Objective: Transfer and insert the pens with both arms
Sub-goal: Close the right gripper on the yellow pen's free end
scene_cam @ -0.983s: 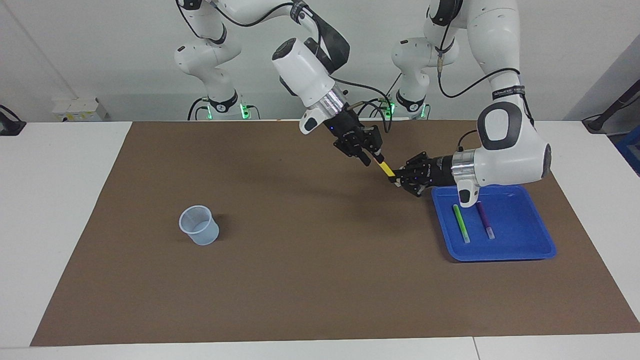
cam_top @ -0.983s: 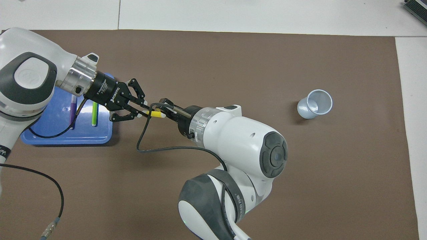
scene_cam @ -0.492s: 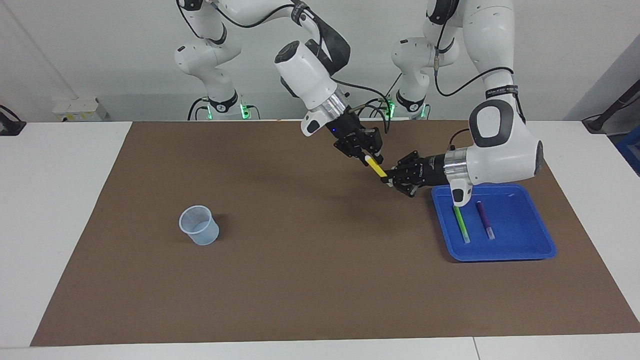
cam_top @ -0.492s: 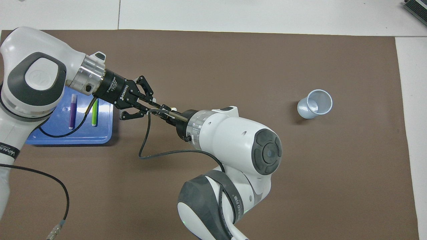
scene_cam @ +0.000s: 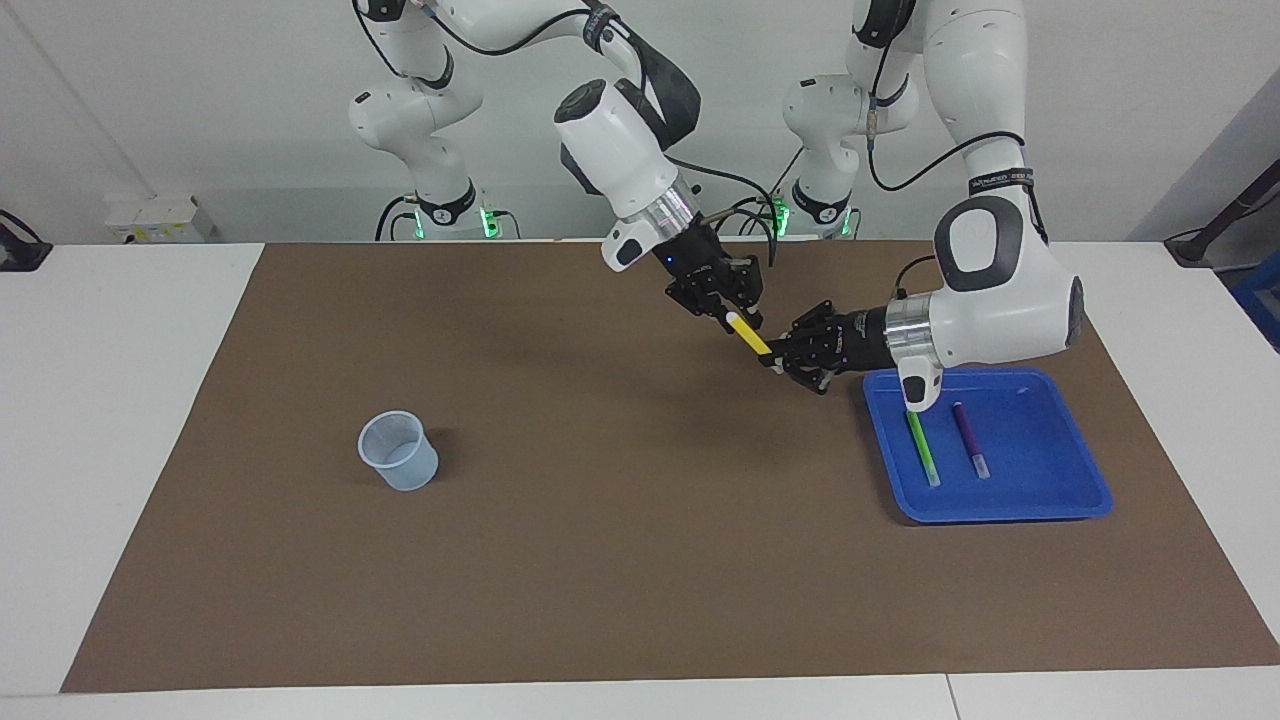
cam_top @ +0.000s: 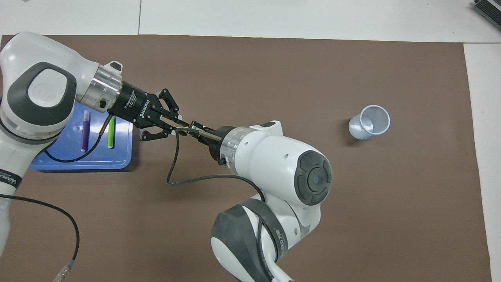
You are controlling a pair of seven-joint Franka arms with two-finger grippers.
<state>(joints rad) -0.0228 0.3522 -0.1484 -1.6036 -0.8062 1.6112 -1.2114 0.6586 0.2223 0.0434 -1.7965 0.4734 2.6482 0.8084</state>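
We see our left claw [scene_cam: 772, 358] clamped on one end of the yellow pen [scene_cam: 749, 337], up over the brown mat [scene_cam: 600, 560] on the bench beside the blue tray [scene_cam: 1010, 505]. Our right claw [scene_cam: 738, 318] meets the pen's pale tip; whether it grips we cannot tell. Green pen [scene_cam: 922, 447] and purple pen [scene_cam: 969, 439] lie in the tray, the cup [scene_cam: 398, 451] well apart

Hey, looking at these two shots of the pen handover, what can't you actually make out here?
- Yellow pen: in the overhead view almost wholly covered by the two grippers.
- Right gripper: whether its fingers grip the pen; the fingers crowd together in the facing view, and the wrist hides them from overhead.
- Green pen: upper end hidden by the left arm's wrist, facing view.
- Left gripper holds the pen's lower end.
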